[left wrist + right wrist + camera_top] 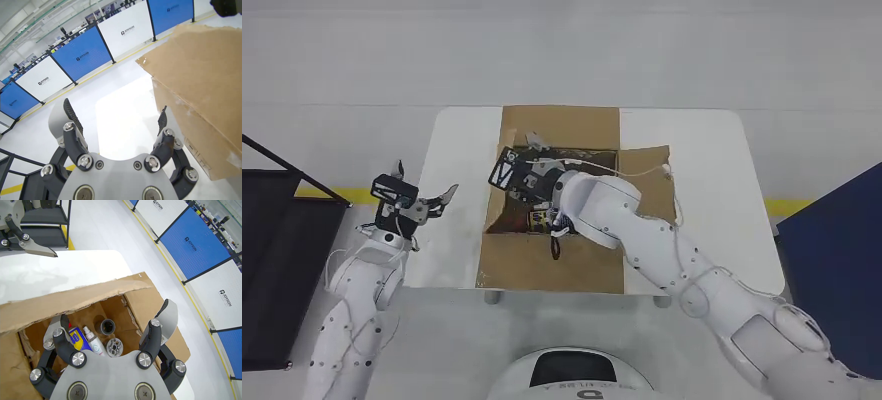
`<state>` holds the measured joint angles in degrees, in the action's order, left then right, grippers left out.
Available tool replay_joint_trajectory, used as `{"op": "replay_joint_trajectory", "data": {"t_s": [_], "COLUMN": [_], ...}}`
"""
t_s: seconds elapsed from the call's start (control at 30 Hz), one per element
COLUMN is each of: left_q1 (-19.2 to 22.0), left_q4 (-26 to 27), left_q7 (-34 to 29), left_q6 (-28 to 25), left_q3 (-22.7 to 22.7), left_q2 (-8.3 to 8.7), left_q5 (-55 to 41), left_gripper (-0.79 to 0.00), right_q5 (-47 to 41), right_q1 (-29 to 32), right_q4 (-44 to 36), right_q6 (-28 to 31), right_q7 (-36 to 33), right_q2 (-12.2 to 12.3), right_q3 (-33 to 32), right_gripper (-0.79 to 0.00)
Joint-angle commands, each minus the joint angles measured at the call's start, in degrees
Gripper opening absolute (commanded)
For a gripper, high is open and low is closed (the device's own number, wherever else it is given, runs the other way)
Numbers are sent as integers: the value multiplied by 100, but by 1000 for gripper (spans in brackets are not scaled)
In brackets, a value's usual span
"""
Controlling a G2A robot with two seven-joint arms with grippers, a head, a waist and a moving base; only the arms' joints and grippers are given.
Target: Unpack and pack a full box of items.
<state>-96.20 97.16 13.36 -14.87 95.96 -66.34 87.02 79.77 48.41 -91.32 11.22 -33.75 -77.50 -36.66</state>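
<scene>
Found the cardboard box (560, 125) standing in the middle of the white table (702, 180), with flaps folded out toward the far, near and right edges. Saw the right gripper (115, 309) hanging over the open top, spread wide and gripping nothing. Noted one of its fingers (65, 321) tucked under the ragged edge of a torn flap (75, 302) and close against the cap of a blue-and-yellow spray can (75, 340) (could not judge whether touching). Counted four items down inside the box. Made out the spray can lying just beside a white spray bottle (93, 342). Spotted next to the bottle a grey metal disc (114, 347) with holes in its face. Picked out a dark tube (107, 326) beyond the disc, mouth turned upward, near the box's inner wall.

Located the left gripper (426, 180) over the table's left edge, well apart from the box's side wall (198, 75). Saw it likewise parted wide and empty, with bare tabletop between its ribbed pads (72, 115).
</scene>
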Motion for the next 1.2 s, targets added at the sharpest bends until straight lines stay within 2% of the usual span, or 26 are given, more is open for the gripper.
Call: {"op": "replay_joint_trajectory", "data": {"t_s": [0.0, 0.2, 0.37, 0.47, 0.57, 0.67, 0.77, 0.87, 0.97, 1.07, 1.1, 1.17], "left_q1": [-62, -68, -68, -68, -68, -68, -68, -68, -68, -68, -68, -68], "left_q4": [-181, -263, -263, -263, -263, -263, -263, -263, -263, -263, -263, -263], "left_q7": [238, 301, 301, 301, 301, 301, 301, 301, 301, 301, 301, 301], "left_q6": [-102, -128, -128, -128, -128, -128, -128, -128, -128, -128, -128, -128], "left_q3": [275, 353, 353, 353, 353, 353, 353, 353, 353, 353, 353, 353], "left_q2": [16, 21, 21, 21, 21, 21, 21, 21, 21, 21, 21, 21], "left_q5": [-303, -385, -385, -385, -385, -385, -385, -385, -385, -385, -385, -385], "left_gripper": [0, 0, 0, 0, 0, 0, 0, 0, 0, 0, 0, 0], "right_q5": [-44, -232, -402, -451, -525, -636, -692, -1009, -1202, -1472, -1553, -1651], "right_q1": [-231, -1021, -1509, -1691, -1787, -1751, -1443, -848, -16, 781, 994, 1339], "right_q4": [178, 1139, 2174, 2599, 2695, 2444, 1810, 816, -206, -1049, -1259, -1526], "right_q6": [-96, -387, -489, -554, -706, -628, -441, 416, 1309, 2032, 2202, 2345], "right_q7": [-75, -403, -940, -1016, -977, -944, -1166, -1603, -2320, -2943, -3082, -3271], "right_q2": [-154, -797, -1412, -1710, -1846, -1772, -1517, -1115, -708, -424, -354, -249], "right_q3": [275, 1118, 1694, 1839, 1715, 1370, 847, 7, -931, -1667, -1868, -2198], "right_gripper": [0, 0, 0, 0, 0, 0, 0, 0, 0, 0, -18, -163]}}
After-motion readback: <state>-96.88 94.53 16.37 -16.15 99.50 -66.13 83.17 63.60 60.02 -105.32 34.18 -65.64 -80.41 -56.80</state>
